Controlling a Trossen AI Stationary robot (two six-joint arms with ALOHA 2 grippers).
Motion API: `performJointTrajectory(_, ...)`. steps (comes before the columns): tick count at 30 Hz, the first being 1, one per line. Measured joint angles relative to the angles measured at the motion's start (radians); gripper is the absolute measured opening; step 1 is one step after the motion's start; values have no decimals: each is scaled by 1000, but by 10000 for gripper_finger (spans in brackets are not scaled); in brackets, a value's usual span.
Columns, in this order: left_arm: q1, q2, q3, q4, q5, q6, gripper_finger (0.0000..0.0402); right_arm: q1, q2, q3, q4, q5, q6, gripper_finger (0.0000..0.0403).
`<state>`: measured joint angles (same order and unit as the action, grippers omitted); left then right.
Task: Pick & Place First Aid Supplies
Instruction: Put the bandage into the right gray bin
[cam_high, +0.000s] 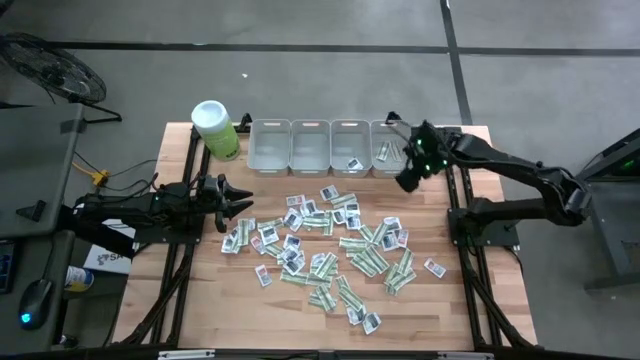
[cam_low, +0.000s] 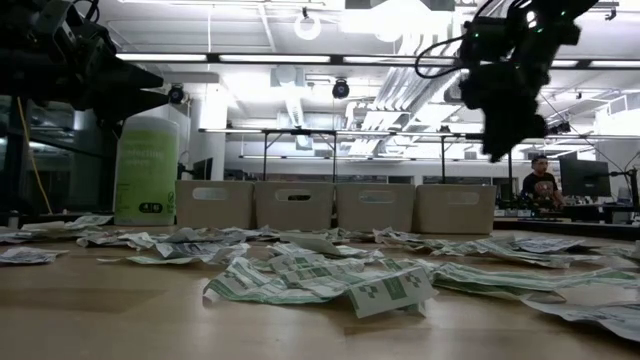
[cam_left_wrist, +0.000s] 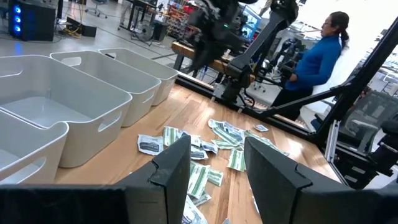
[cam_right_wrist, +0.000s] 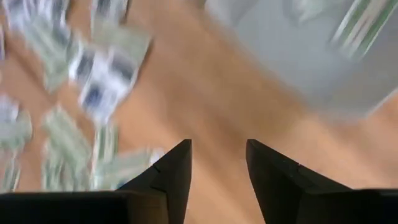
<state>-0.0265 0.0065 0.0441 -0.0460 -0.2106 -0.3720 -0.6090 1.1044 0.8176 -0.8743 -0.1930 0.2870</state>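
Note:
Several small paper packets (cam_high: 330, 245), white squarish ones and green-and-white strips, lie scattered flat over the middle of the wooden table. One white packet (cam_high: 354, 163) and two green strips (cam_high: 385, 152) lie in the two rightmost grey bins. My right gripper (cam_high: 408, 181) hangs open and empty above the table, just in front of the rightmost bin (cam_high: 388, 147). In the right wrist view its fingers (cam_right_wrist: 217, 168) point down at bare wood between that bin and the packets. My left gripper (cam_high: 240, 201) waits open at the pile's left edge.
A row of grey bins (cam_high: 300, 146) stands along the table's far edge. A lime-green canister (cam_high: 215, 130) with a white lid stands at the far left corner. A person in blue (cam_left_wrist: 314, 59) sits beyond the table's right side. Bare wood lies along the near edge (cam_high: 200, 310).

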Motion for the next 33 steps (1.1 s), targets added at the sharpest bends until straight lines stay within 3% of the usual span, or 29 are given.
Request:
performJointTrajectory(9, 0, 0, 0, 0, 0, 0, 150, 327, 0, -1, -93, 85, 189, 134)
performJointTrajectory(14, 0, 0, 0, 0, 0, 0, 150, 494, 2, -35, -95, 195, 362, 134)
performJointTrajectory(23, 0, 0, 0, 0, 0, 0, 150, 760, 2, -231, 11, 141, 713, 134)
performJointTrajectory(33, 0, 0, 0, 0, 0, 0, 150, 923, 2, -297, 201, 173, 840, 134)
